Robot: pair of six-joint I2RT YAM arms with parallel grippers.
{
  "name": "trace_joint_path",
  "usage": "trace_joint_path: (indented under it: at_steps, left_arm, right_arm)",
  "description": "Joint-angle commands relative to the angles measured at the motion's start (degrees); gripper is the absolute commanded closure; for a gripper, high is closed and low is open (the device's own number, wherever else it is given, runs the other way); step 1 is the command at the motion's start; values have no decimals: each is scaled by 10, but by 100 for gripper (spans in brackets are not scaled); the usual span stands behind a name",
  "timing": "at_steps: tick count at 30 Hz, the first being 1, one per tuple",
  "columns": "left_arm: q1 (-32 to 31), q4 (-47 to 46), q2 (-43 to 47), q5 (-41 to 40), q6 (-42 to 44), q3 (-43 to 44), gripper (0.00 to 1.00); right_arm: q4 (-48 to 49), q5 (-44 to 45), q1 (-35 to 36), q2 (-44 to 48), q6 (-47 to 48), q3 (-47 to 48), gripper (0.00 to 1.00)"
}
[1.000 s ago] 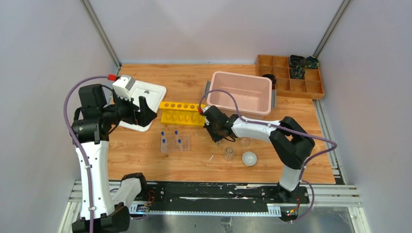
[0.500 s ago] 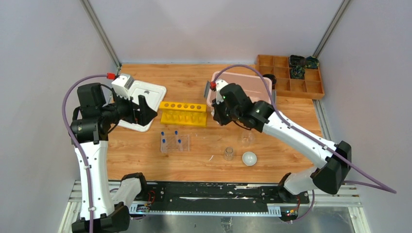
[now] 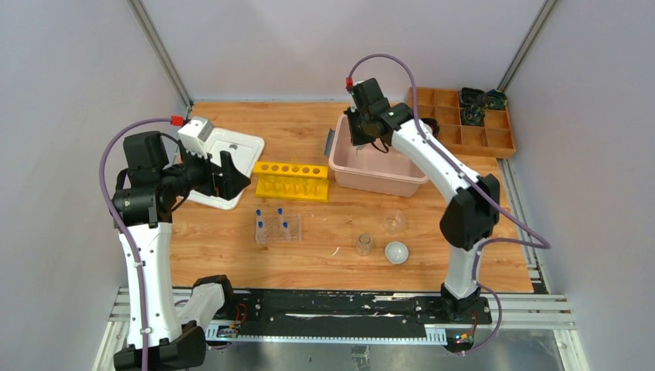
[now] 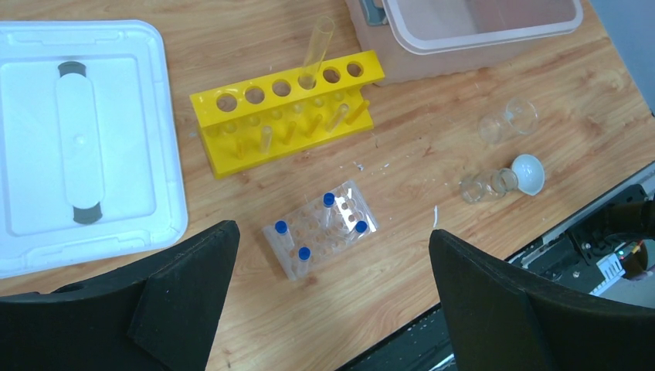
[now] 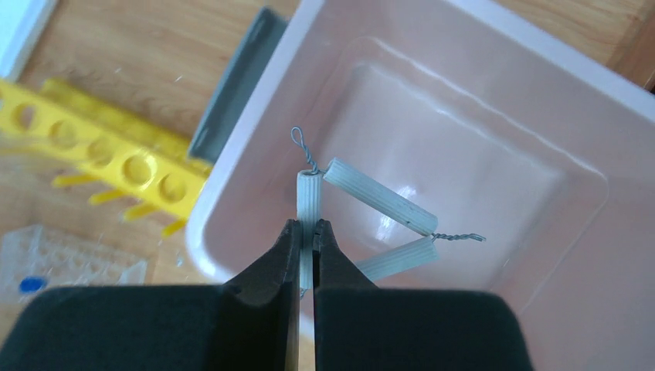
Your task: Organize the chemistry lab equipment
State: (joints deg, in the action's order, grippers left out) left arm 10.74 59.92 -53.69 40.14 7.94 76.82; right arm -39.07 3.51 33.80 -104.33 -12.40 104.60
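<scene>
Since a second ago the right arm has risen from low over the table's middle, near the glass cups, and now reaches over the left part of the open pink plastic tub (image 3: 382, 179) toward the far edge. The right gripper (image 5: 307, 239) has its jaws pressed onto one side of the white triangle (image 5: 375, 202) of ribbed tubes on twisted wire, which hangs over the tub's interior. The left arm is unchanged; the left gripper (image 3: 234, 178) hovers, jaws spread wide and empty, over the near corner of the white grey-handled lid (image 4: 77, 139) at the left edge. The table items have not shifted. The yellow plastic rack (image 3: 291, 179) lies left of the tub. The clear plastic tube rack (image 4: 320, 228) with small blue-capped tubes (image 4: 328, 202) sits nearer the near edge. Two small clear glass cups (image 3: 394, 220) and a small white round dish (image 3: 396, 252) lie right of it. The light wooden table (image 3: 309, 131) carries a brown wooden compartment tray (image 3: 463, 127) at its far right corner. Pale walls enclose it, with metal posts at both far corners.
</scene>
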Motion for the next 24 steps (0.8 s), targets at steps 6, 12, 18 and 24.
trace_joint_path:
  at_steps: [6, 12, 18, 24]
  left_arm:
    - [0, -1, -3, 11, 3, 5, 0]
    - [0, -1, -7, 9, 9, 4, 0]
    - [0, -1, -9, 5, 13, 4, 0]
    - [0, -1, -7, 3, 12, 1, 0]
  right_arm:
    - [-49, 38, -34, -183, 5, 148, 100]
    - [-26, 47, -38, -233, 13, 148, 100]
    - [10, 32, -43, -251, 34, 116, 100]
    - [15, 0, -52, -237, 42, 100, 70]
